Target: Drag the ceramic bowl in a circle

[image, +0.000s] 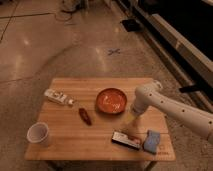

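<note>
Looking down on a wooden worktop [95, 86] in the lower half of the frame, with dim polished floor [50, 45] above it. Finding the bowl [111, 101] right of the worktop's centre, toward the far edge: round, shallow, orange-red, upright, flat on the wood, apart from the other loose things there. Tracing 1 white arm [170, 107] in from the right edge of the frame, bent at an elbow just right of the bowl, then angled down and left. Ending in the gripper [129, 120], low over the wood just beside the bowl's lower-right rim; cannot tell whether touching the rim or merely near it. Cannot tell whether clenched or released either. Noting below the gripper a dark flat packet [126, 140] with a light stripe, lying near the front edge, and just to its right a blue sponge [151, 141] at the lower-right corner. Spotting left of the bowl a small red-brown lump [85, 116], clear of the rim. Seeing farther left, in the upper-left part of the worktop, a pale tube [59, 97] lying aslant on its side. Standing upright at the lower-left corner, well apart from the bowl: 1 white cup [39, 134]. Marking the floor above the worktop: 1 blue cross [114, 51].
</note>
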### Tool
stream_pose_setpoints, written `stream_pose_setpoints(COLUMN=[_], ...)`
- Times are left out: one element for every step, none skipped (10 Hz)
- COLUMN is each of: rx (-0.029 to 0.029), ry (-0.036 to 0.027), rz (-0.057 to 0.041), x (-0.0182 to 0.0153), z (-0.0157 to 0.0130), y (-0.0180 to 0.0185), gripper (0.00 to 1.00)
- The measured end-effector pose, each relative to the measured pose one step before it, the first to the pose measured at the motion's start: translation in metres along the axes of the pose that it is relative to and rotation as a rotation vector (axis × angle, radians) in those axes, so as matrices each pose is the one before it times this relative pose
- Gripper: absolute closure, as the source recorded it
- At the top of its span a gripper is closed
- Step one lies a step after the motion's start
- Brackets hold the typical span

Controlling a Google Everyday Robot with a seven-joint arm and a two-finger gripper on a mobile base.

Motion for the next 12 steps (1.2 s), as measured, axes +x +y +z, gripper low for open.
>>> stream_pose_setpoints(rx=[-0.00868, -0.00724, -0.00264, 0.00141, 0.00257, 0.0022, 0.00209, 0.0024, 0.00246, 0.00149, 0.00216, 0.0012], ry=[-0.00008, 0.00021, -0.00142, -0.01018, -0.00846, -0.0051, -0.00261, -0.00451, -0.00731, -0.00553, -0.00374, -0.00319], rz=[0.00083, -0.00474, -0.00082, 0.00125, 0.00182, -0.00028, -0.00234, -0.00133, -0.00008, 0.00012, 0.00076, 0.00018], x=[0.00884, 0.01125, 0.0073, 0.00514, 0.00825, 0.00592, 0.00815, 0.00648, 0.00441, 0.00343, 0.00807, 0.00553], z=[-0.00473, -0.00313, -0.0002, 0.00213, 0.00166, 0.0001, -0.00039, -0.00062, 0.00031, 0.00075, 0.00287, 0.00382], y=[0.00896, 0.00803, 0.00512, 0.00452, 0.0057, 0.00367, 0.00438, 0.00401, 0.0034, 0.00216, 0.00152, -0.00054], gripper=[0.2, 0.2, 0.2, 0.2, 0.2, 0.2, 0.2, 0.2, 0.2, 0.2, 0.2, 0.2])
